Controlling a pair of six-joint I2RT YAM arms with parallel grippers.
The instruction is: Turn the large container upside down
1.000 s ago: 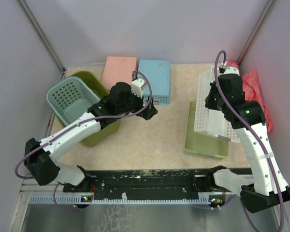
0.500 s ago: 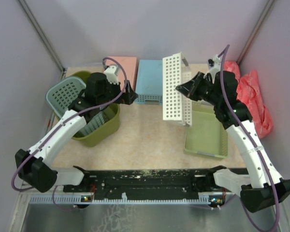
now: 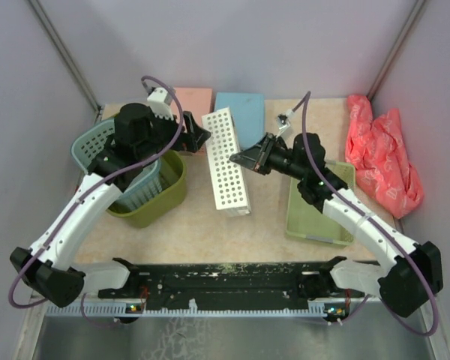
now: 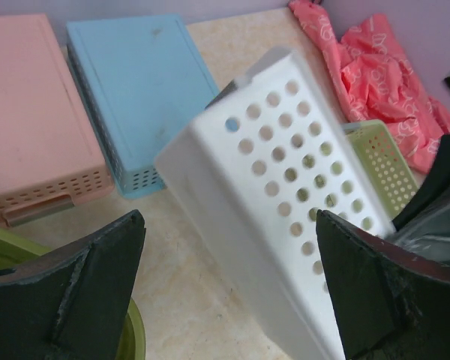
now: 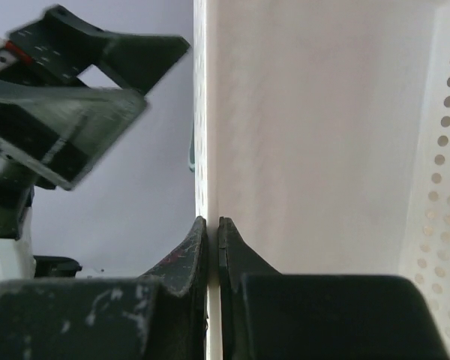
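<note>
The large olive-green container [image 3: 154,199] stands upright at the left with a teal basket [image 3: 97,146] nested in it; its rim shows in the left wrist view [image 4: 135,339]. My left gripper [image 3: 199,139] is open and empty just right of its far corner, above the table [image 4: 229,217]. My right gripper [image 3: 244,160] is shut on the wall of a white perforated basket [image 3: 229,161], holding it tilted on its edge at the table's middle. The wall sits pinched between the right gripper's jaws [image 5: 213,221]. The white basket is in the middle of the left wrist view [image 4: 285,195].
A pink tray [image 3: 187,101] and a blue tray [image 3: 240,112] lie at the back. A light green tray [image 3: 315,214] lies under my right arm. A red cloth [image 3: 382,157] is bunched at the right wall.
My right arm swung the white basket from over the green tray leftward to the table's middle, tipping it over. My left gripper drew back and left toward the olive container.
</note>
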